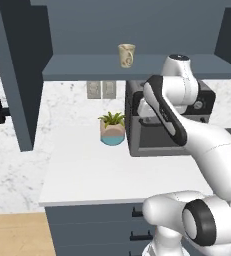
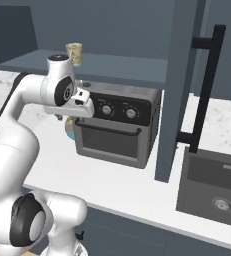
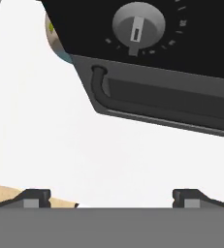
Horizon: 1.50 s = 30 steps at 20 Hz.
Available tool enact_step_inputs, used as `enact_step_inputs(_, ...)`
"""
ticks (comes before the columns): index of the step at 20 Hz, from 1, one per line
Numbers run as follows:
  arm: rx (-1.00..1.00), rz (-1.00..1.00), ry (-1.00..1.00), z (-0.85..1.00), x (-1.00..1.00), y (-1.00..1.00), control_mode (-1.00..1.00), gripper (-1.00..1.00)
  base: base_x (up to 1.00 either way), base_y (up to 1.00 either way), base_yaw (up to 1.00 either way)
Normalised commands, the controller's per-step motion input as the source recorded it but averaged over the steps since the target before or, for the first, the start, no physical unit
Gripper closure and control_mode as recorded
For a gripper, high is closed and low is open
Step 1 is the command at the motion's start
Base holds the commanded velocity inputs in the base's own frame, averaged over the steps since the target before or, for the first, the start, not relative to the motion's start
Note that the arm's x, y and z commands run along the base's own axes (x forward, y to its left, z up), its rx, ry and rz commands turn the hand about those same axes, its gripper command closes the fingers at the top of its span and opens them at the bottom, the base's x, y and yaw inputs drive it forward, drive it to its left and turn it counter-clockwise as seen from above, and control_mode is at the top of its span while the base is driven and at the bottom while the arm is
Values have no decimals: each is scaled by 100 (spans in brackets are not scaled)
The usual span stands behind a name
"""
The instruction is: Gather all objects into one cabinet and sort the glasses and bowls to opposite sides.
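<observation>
One beige speckled glass [image 1: 126,55] [image 2: 74,53] stands upright on the open cabinet's shelf [image 1: 82,68] [image 2: 122,65]. The slate-blue cabinet door [image 2: 179,90] with its black bar handle [image 2: 205,90] stands open. My gripper [image 3: 112,196] is open, with nothing between its fingertips [image 3: 36,195]. It hangs below the shelf, in front of the black oven's upper left corner, and looks at the oven's knob [image 3: 136,24] and door handle [image 3: 100,80]. The glass is well above the hand. The bowls are out of view.
A black countertop oven [image 1: 157,132] [image 2: 118,125] sits on the white counter [image 1: 97,175]. A small plant in a teal-based pot [image 1: 112,129] stands left of it. A dark sink [image 2: 212,187] lies to the right. The other cabinet door [image 1: 17,75] hangs open at the left.
</observation>
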Motion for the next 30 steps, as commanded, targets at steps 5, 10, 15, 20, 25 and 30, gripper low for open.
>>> enact_step_inputs(5, 0, 0, 0, 0, 0, 0, 100, -100, 0, 4, 0)
enact_step_inputs(10, 0, 1, -44, 50, 0, 14, -100, -100, 0, 5, 0)
enact_step_inputs(15, 2, 14, -81, 84, 11, 30, -100, -100, 0, 0, 0)
enact_step_inputs(20, 1, 9, -62, 82, 61, 40, -100, -100, 0, 0, 0)
enact_step_inputs(25, 0, -3, -23, 72, 76, 56, -100, -100, 0, 0, 0)
enact_step_inputs(30, -1, -1, 3, 6, 25, 22, -100, -100, 0, 0, 0)
